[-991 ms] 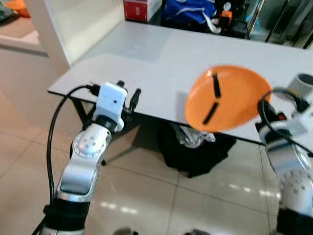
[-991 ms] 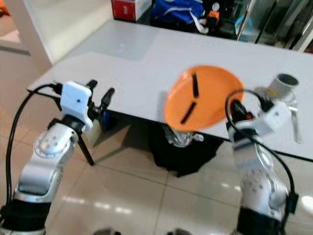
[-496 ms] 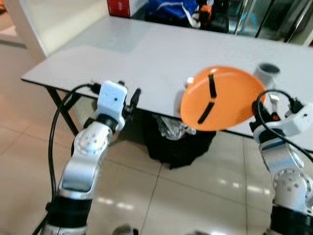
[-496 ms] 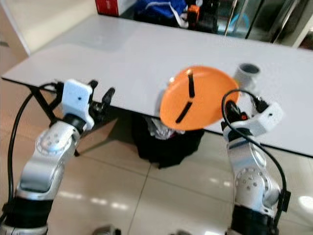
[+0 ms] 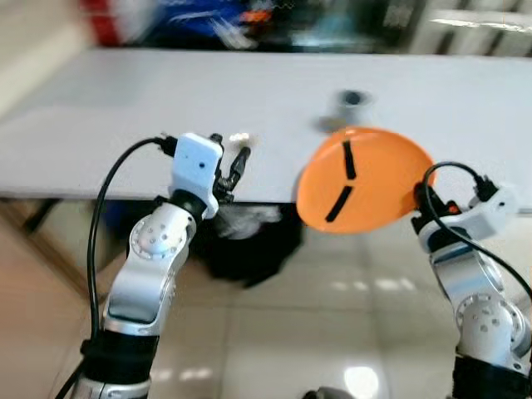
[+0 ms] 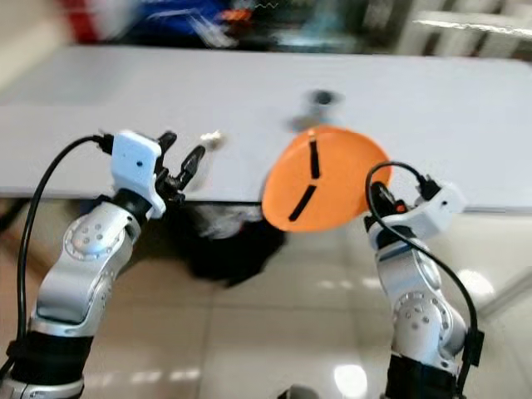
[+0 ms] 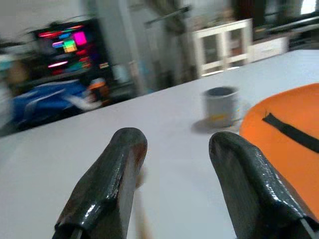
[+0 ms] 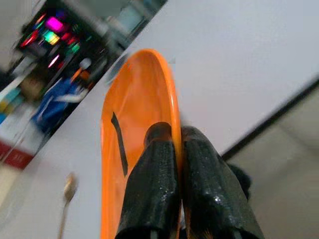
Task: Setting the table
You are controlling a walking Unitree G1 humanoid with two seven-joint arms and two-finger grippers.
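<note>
One round orange plastic plate [image 5: 366, 179] is pinched at its rim by the right gripper [image 8: 175, 149] and held tilted at the near edge of the white table [image 5: 125, 108]. The left gripper [image 7: 177, 164] is spread, empty, beside what seems a spoon [image 6: 212, 139]; a grey cup [image 7: 221, 105] stands beyond.

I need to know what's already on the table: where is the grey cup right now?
The grey cup stands on the white table, toward its far middle, just beyond the tilted orange plate clamped in the right tool.
</note>
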